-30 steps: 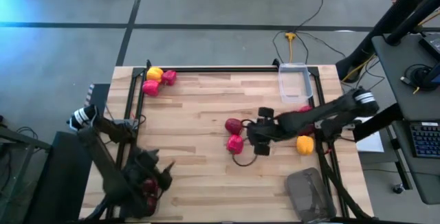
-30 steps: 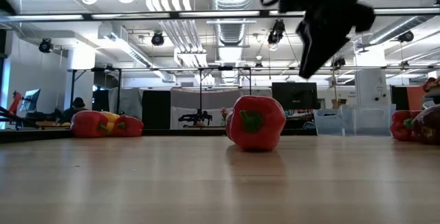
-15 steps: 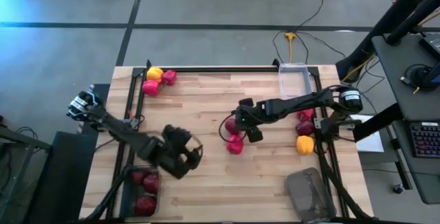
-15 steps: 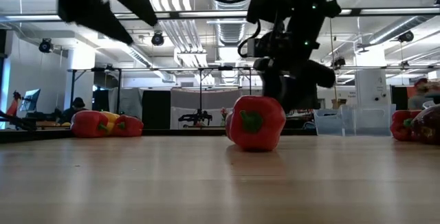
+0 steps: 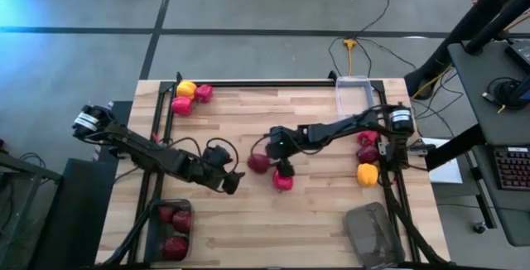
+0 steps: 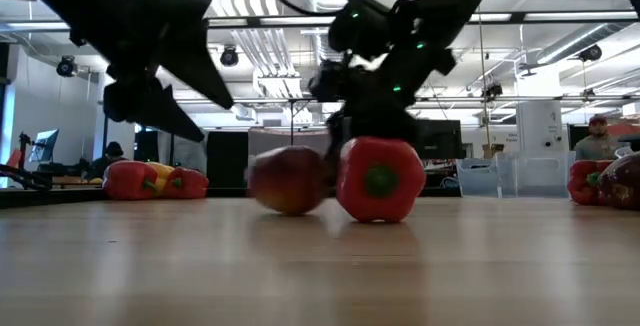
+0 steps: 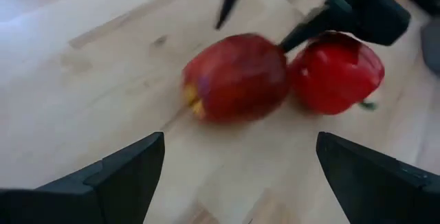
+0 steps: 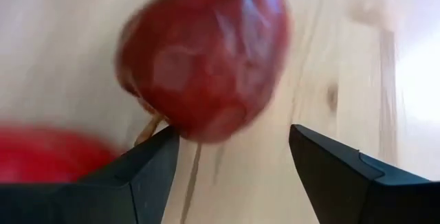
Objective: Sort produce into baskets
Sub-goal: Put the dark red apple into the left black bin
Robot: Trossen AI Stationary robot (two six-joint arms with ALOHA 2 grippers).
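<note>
Dark red apple [image 5: 258, 163] sits mid-table, touching or just beside the red pepper [image 5: 283, 180]. I see the right gripper [image 5: 280, 149] just behind it, fingers spread, apple ahead of them, probably not clamped. Left gripper [image 5: 233, 180] is near the apple, fingers wide apart, holding nothing.

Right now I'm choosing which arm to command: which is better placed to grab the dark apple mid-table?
Left, probably. The left gripper is open and faces the apple, and the basket holding apples is on its side. The right gripper is open too, just beyond it.
</note>
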